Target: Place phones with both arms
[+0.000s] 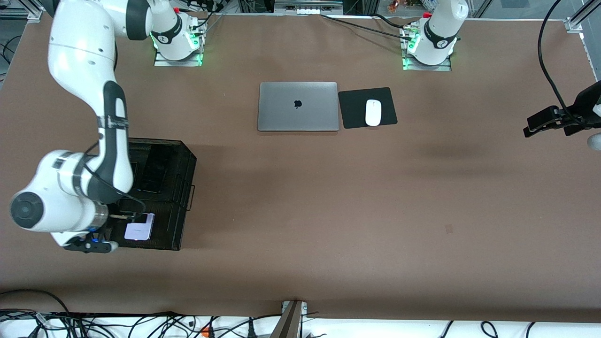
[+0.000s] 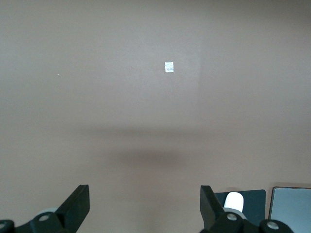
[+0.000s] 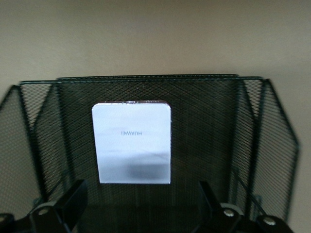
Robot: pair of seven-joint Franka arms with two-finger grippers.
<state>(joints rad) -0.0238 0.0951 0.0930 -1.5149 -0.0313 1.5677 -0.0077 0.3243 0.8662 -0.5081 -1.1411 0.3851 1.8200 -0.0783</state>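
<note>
release step at the black mesh tray [image 1: 181,188] near the bench's corner at the right arm's end: right gripper [image 3: 141,206] over the lavender-white phone [image 1: 139,230], fingers spread and released, phone flat inside. two black phones [image 1: 152,173] apparently already in. left gripper [image 2: 145,206] waiting, fingers apart, empty. next, probably: straight lift clear of the mesh walls.

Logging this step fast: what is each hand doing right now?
Left hand: open, empty, over bare table.
Right hand: open, holding nothing, over the black mesh tray; the lavender-white phone lies in it.
</note>
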